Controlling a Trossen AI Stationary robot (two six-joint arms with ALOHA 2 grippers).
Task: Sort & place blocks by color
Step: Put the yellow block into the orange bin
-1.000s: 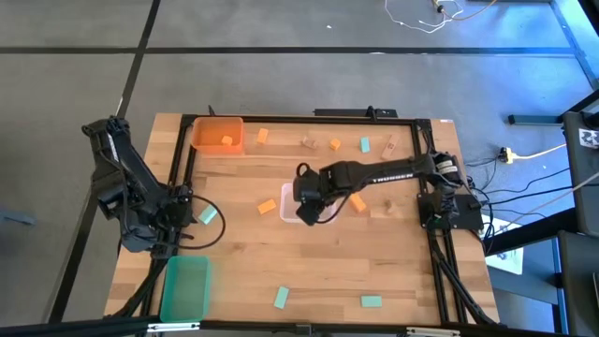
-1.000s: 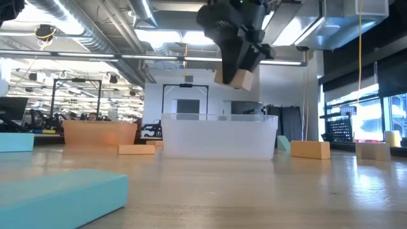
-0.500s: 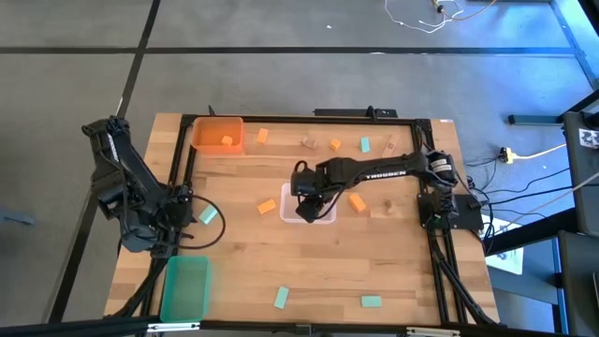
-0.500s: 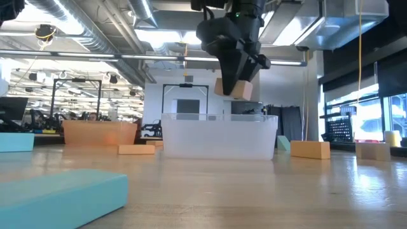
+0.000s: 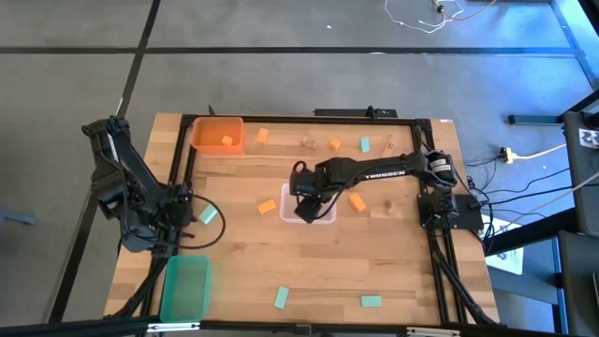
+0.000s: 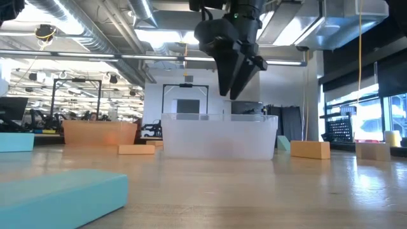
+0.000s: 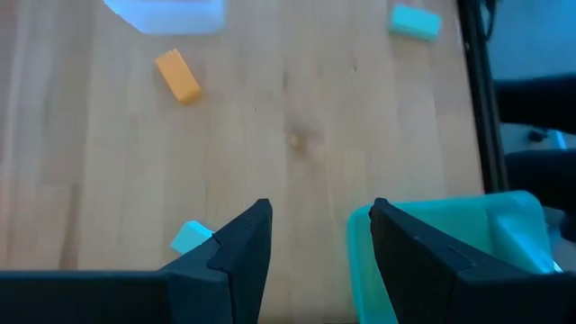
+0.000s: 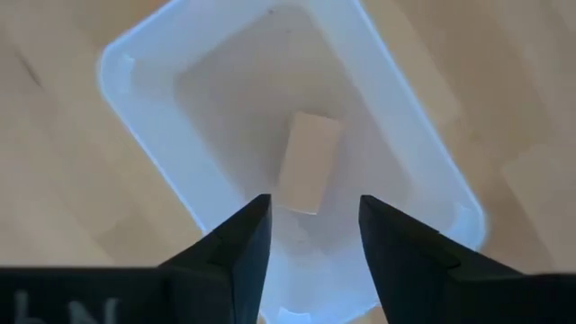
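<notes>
The right hand (image 6: 234, 94) is being held over the clear bin (image 5: 314, 208) near the middle of the table (image 5: 309, 267), its fingers (image 8: 236, 241) spread apart and gripping nothing. A tan block (image 8: 308, 162) is lying on the floor of that bin, directly under the gap between the fingers. In the low view the hand is hanging above the bin's rim, fingertips pointing down, clear of the plastic.

The left hand (image 7: 315, 236) is being kept at the left edge of the table, its fingers parted with nothing between them, above bare wood just beside the green bin (image 5: 185, 286) at the near left corner. A mint block (image 5: 208, 215) is lying close to it, and an orange block (image 5: 268, 207) is resting just left of the clear bin.

An orange bin (image 5: 219, 135) is sitting at the far left corner with an orange piece (image 5: 226, 141) inside. Along the far edge a second orange block (image 5: 262, 136), a tan piece (image 5: 308, 142), another orange one (image 5: 335, 144), a mint one (image 5: 364, 144) and a tan one (image 5: 388, 144) are scattered. To the right of the clear bin an orange block (image 5: 357, 201) and a tan block (image 5: 386, 207) are lying apart. Near the front edge two mint blocks (image 5: 281, 298) (image 5: 372, 301) are being left well apart from each other
</notes>
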